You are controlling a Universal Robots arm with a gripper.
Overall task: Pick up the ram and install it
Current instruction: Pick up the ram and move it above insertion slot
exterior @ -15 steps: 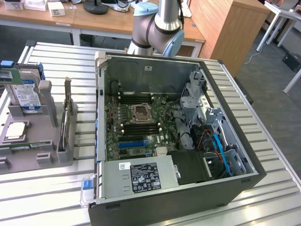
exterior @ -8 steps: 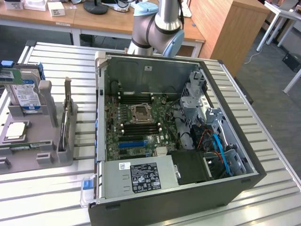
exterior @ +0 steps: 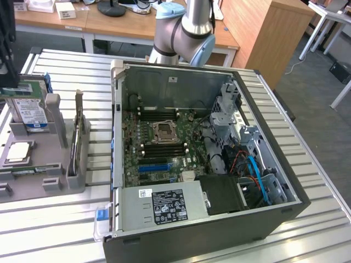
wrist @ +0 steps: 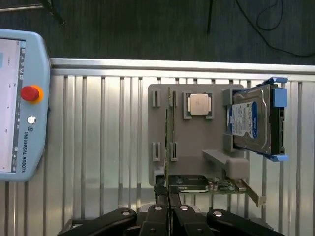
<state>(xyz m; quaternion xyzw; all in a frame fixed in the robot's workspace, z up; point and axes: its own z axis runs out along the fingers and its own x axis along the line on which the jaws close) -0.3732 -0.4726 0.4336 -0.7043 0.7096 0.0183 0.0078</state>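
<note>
**Exterior view.** The ram (exterior: 27,171) is held in the gripper above a grey holder (exterior: 55,183) on the slatted surface (exterior: 307,164). It shows as a thin green strip, with its long axis running from the exterior view's left to its right in front of the drive. The same holder carries a drive (exterior: 30,112), a CPU (exterior: 16,153) and an upright card (exterior: 77,137). The open case (exterior: 219,224) lies on the exterior view's right of the holder, with the board (exterior: 159,148) exposed. The ram is well apart from the case. The arm (exterior: 184,27) rises behind the case.

**Wrist view.** The hand (wrist: 168,211) has its fingers (wrist: 156,216) closed on the ram. The ram (wrist: 167,147) is held above the holder (wrist: 192,147), seen edge-on as a narrow green line. Its long axis points straight away from the hand, in line with the fingertips. One end is nearest the fingertips and the other is farthest from them. The tips hold the near end. A pendant (wrist: 22,98) rests on the surface (wrist: 98,147) to one side of the ram. On the side away from the pendant sit first the CPU (wrist: 199,104), then the drive (wrist: 251,120). The card (wrist: 226,186) lies across the holder's end nearest the hand.
</note>
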